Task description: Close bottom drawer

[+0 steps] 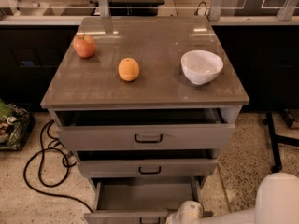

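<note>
Gripper [185, 213] sits low at the btm edge of the view, right at the front of the bottom drawer [140, 196], towards its right half. It's a white rounded shape, cut off by the frame; can't tell whether it's apart or together, or if it actually touches the drawer front. Nothing seen held in it. White arm runs from it to the right, to the robot's big white body [279, 199] in the btm-right corner.

Bottom drawer is pulled well out from the cabinet [154, 85], grey tray interior showing, nothing visible inside. Its front panel is at the very btm edge, its handle showing.

Above it: middle drawer [149, 167] out a little, black loop handle at centre. Top drawer [147, 136] out a bit more, dark gap behind its front, same kind of handle.

On the cabinet top: red apple [84, 45] back-left, orange [128, 69] nr the middle, white bowl [202, 66] to the right, all well apart.

Floor, left: black cable [41, 171] looping beside the cabinet, basket of stuff [11, 125] at the edge. Right: black stand leg [273, 143].
</note>
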`<action>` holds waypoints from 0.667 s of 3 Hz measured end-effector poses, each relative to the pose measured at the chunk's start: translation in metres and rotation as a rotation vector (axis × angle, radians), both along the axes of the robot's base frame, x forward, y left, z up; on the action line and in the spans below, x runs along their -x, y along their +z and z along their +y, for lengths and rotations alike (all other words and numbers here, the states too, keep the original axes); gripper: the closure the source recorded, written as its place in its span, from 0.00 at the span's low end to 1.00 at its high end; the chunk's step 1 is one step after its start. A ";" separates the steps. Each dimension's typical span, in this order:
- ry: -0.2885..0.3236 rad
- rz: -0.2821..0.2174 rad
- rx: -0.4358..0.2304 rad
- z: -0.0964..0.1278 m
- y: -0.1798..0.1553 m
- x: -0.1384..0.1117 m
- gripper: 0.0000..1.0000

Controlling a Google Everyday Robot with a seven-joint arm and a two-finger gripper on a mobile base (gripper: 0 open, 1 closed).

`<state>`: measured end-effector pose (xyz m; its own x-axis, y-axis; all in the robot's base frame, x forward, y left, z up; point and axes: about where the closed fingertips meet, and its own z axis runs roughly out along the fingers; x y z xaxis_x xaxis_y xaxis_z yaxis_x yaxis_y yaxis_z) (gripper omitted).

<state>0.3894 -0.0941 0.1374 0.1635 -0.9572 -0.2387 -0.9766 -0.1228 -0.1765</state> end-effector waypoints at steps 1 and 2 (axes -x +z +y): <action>0.000 -0.003 0.001 0.000 0.000 0.000 1.00; 0.014 -0.039 0.023 0.000 0.001 -0.024 1.00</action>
<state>0.4135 -0.0943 0.1387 0.1855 -0.9600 -0.2097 -0.9673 -0.1408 -0.2109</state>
